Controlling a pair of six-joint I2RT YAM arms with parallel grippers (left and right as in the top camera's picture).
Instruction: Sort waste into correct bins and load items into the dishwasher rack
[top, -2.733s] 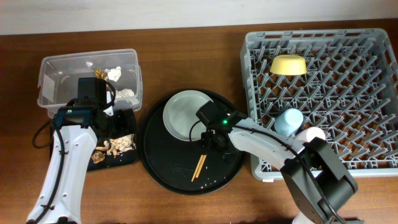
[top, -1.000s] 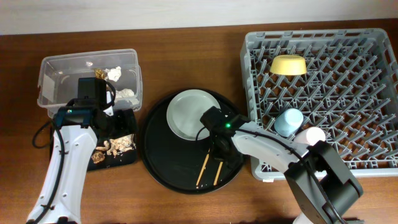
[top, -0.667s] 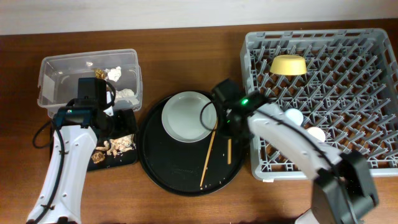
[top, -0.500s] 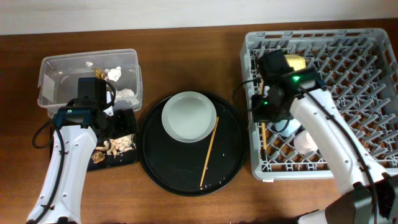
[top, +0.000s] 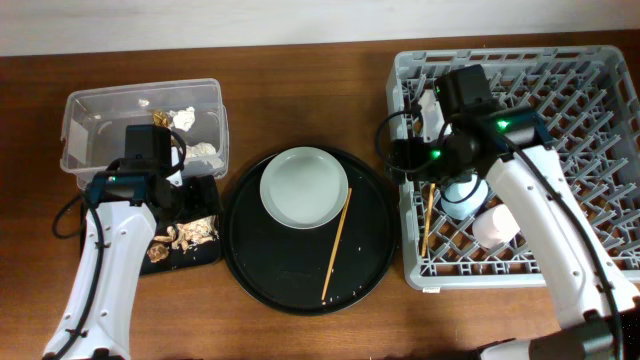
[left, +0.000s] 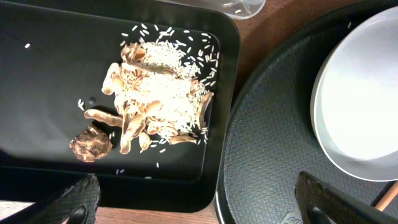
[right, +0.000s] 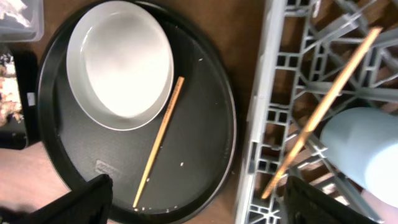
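Far left, the clear tub (top: 70, 140) has the tissue bits (top: 185, 118) in it. Just below it, the flat black tray (left: 50, 62) holds the food scraps (left: 155, 99) in one heap with rice grains scattered round. So the waste looks sorted; I can't spot any wrapper.

The left gripper (left: 199, 202) hangs over that tray's right edge, beside the round tray (top: 280, 270). Its fingers are spread wide with nothing in them. My guess is it's just parked clear of the middle.

On the round tray, the plate (top: 303, 186) sits up top. One loose chopstick (top: 336, 245) lies slanted, its upper end just at the plate's rim.

Then the rack (top: 590, 130). The other chopstick (right: 323, 106) lies tilted across the lattice near the left wall, right beside the blue cup (right: 360, 149), with the pink cup (top: 497, 227) next to that. The right gripper (right: 199, 199) is above this corner, fingers apart and empty.

I'd say the loose chopstick and the plate are what's left to load. The thin stick lying flat will be fiddly to pinch.
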